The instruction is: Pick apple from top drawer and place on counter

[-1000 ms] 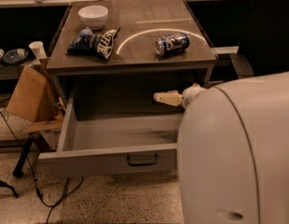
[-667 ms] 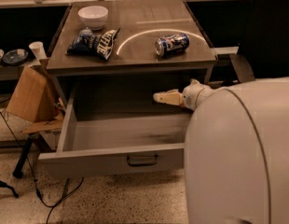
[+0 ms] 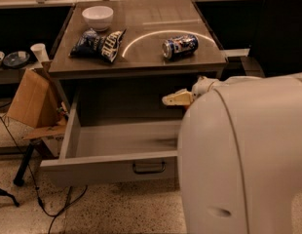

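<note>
The top drawer [image 3: 112, 168] is pulled fully out. The gripper [image 3: 172, 99] is held above the drawer's right rear area, pointed left; whether it is apart or together cannot be told. The drawer's right part is hidden by the white robot body [image 3: 243, 160], and the apple cannot be located. Above the drawer, the counter [image 3: 146, 21] carries a soda can [image 3: 180, 46], a chip bag [image 3: 100, 45] and a bowl [image 3: 98, 17].

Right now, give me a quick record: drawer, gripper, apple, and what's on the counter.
top drawer: pulled open
gripper: over the drawer's right part, below the counter edge, pointing left
apple: not in view; the robot's body hides the drawer's right end
counter: white bowl, chip bag, blue soda can lying on its side
</note>
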`<state>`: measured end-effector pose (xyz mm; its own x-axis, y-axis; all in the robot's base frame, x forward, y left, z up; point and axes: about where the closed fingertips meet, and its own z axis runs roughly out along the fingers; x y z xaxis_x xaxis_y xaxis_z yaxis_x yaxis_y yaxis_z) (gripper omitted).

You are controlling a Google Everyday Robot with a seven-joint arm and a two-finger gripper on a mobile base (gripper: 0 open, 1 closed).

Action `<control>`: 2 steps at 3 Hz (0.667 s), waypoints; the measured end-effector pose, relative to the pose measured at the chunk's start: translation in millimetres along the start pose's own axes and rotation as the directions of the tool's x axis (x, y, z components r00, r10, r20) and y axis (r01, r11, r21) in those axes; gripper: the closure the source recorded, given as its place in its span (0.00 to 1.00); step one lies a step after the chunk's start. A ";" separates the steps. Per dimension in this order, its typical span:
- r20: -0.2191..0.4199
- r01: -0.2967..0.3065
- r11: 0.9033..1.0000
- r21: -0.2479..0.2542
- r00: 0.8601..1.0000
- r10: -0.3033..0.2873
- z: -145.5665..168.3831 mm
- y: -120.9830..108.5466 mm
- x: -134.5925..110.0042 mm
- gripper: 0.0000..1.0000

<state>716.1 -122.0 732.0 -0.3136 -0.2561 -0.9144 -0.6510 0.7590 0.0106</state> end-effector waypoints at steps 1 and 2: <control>-0.080 0.055 0.998 -0.022 0.995 -0.056 12.3 -25.5 10.7 0.00; -0.146 0.097 0.994 -0.048 0.984 -0.103 19.4 -43.4 23.4 0.00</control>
<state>750.4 -149.3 702.2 -0.3425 -0.4171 -0.8418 -0.7106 0.7012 -0.0583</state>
